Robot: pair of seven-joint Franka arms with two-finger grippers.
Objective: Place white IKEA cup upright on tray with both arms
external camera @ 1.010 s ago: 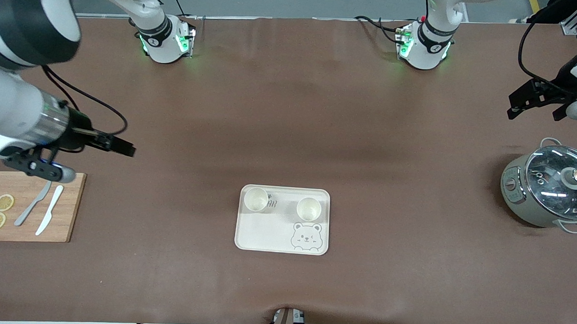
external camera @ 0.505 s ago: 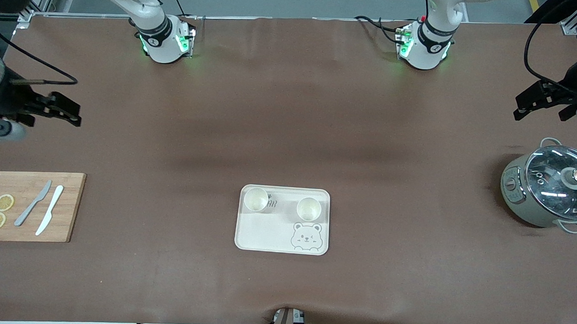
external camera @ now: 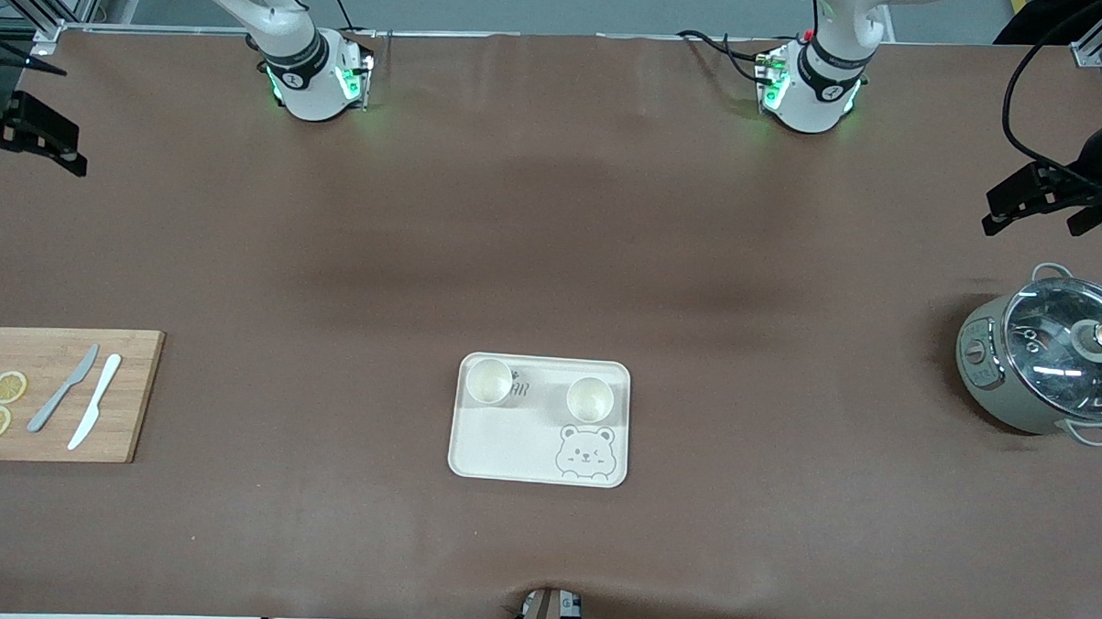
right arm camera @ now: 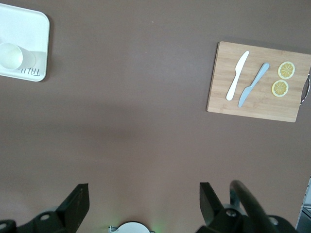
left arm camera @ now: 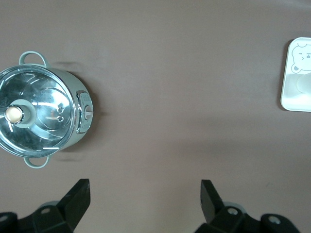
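Note:
The cream tray (external camera: 500, 445) with the grey bear drawing lies on the brown table, near the front camera. Two white cups (external camera: 490, 382) (external camera: 590, 399) stand upright on its farther half. The tray's edge also shows in the left wrist view (left arm camera: 291, 82) and in the right wrist view (right arm camera: 34, 29) with one cup (right arm camera: 9, 56). My left gripper (external camera: 1022, 202) is open and empty, high over the table's left-arm end. My right gripper (external camera: 48, 141) is open and empty, high over the right-arm end.
A grey-green pot with a glass lid (external camera: 1049, 359) stands at the left arm's end. A wooden cutting board (external camera: 134, 423) with two knives and two lemon slices lies at the right arm's end. The arm bases (external camera: 316, 77) (external camera: 806, 89) stand along the farther edge.
My right gripper has drawn back from over the cutting board toward the table's edge and up. My left gripper has shifted slightly toward its end. The cups and tray have not moved.

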